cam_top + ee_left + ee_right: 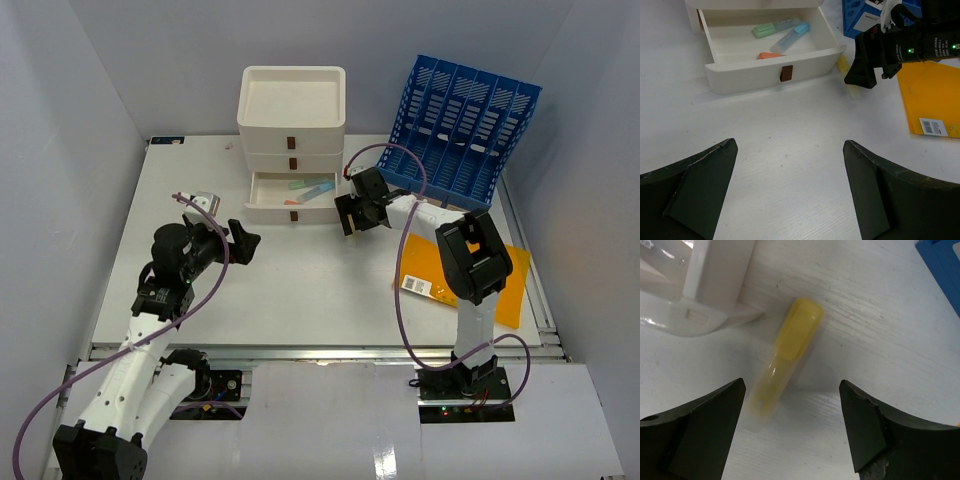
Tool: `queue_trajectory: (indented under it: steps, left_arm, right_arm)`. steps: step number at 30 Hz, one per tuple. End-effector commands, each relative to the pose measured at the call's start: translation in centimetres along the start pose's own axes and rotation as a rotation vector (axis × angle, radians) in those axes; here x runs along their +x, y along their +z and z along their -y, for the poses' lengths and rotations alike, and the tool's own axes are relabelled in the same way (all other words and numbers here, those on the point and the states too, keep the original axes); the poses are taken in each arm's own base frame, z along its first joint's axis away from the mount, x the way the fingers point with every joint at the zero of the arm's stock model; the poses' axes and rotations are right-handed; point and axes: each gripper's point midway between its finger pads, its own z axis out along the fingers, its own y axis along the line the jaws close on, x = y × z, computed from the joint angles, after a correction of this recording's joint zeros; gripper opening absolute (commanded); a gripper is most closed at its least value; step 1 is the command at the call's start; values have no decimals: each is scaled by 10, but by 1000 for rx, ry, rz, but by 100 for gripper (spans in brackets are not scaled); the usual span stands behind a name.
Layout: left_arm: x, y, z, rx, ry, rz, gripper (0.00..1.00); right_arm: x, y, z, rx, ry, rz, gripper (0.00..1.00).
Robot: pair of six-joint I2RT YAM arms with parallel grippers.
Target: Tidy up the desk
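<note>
Two sets gape over the desk [300, 290]: left fingers [695, 190] empty, right fingers [700, 430] straddling highlighter [787, 355].

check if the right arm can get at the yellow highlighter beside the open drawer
Probably yes: the right gripper hangs open over the yellow highlighter, which lies uncovered on the desk.

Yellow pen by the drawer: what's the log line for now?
right gripper: open above yellow pen; left gripper: open, empty; drawer: open, holds green pen, blue pen, orange pen
</note>
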Motion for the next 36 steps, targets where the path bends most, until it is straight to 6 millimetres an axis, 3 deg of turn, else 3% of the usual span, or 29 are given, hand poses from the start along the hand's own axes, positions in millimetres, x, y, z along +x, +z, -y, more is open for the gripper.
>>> queue_trajectory:
  steps: [1,10,17,24,28,32,36]
  left_arm:
    - [0,1,0,6,1,-4,98]
    - [1,2,-1,5,1,-10,98]
    - [0,1,0,7,2,-6,98]
    - [-1,0,0,4,4,2,98]
    - [-2,-1,0,4,4,4,98]
    - [-3,-2,1,10,4,9,98]
    - [-3,-2,3,15,4,10,98]
  right_arm:
    - [-23,6,2,40,92,43,81]
    - [-1,21,10,88,99,-7,65]
    - [4,20,10,80,77,-5,40]
    - [6,14,13,64,47,1,23]
    - [-6,-3,20,67,-8,46,11]
    - [-43,-47,22,49,-177,193,8]
    - [-74,-91,-4,-107,-449,332,8]
